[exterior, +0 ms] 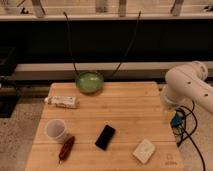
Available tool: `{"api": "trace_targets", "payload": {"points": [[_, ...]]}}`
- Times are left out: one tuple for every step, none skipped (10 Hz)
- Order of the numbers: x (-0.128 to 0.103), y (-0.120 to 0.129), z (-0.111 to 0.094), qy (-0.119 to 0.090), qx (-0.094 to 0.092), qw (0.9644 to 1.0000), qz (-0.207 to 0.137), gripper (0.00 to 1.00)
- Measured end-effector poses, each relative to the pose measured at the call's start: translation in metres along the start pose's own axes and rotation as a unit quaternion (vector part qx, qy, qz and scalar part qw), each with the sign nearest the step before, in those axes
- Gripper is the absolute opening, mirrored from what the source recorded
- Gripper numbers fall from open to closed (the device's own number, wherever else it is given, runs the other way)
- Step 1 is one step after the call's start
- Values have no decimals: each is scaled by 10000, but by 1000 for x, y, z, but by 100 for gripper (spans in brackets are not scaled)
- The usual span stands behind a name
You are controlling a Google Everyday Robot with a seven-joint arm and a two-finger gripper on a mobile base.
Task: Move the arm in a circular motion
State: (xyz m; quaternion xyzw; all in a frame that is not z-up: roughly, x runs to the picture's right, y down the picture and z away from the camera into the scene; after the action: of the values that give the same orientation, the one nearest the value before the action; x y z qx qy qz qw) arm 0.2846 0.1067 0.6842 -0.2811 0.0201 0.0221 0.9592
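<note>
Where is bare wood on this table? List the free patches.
Biggest bare patch: right-centre of the table, bordered by the green bowl, black phone, white box and the arm. Crowded: the left side, with the tube, cup and red object close together. The gripper is not in view.
</note>
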Motion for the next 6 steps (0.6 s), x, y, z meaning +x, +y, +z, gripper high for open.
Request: {"api": "trace_targets", "payload": {"points": [[-3, 0, 0, 23, 1, 10000, -19, 80], [-9, -3, 0, 43, 11, 10000, -67, 80], [-27, -5, 1, 58, 7, 9999, -155, 80], [-42, -7, 1, 68, 9, 9997, -221, 80], [-52, -8, 2, 99, 7, 9996, -261, 80], [-57, -9, 2, 122, 6, 9995, -303, 80]]}}
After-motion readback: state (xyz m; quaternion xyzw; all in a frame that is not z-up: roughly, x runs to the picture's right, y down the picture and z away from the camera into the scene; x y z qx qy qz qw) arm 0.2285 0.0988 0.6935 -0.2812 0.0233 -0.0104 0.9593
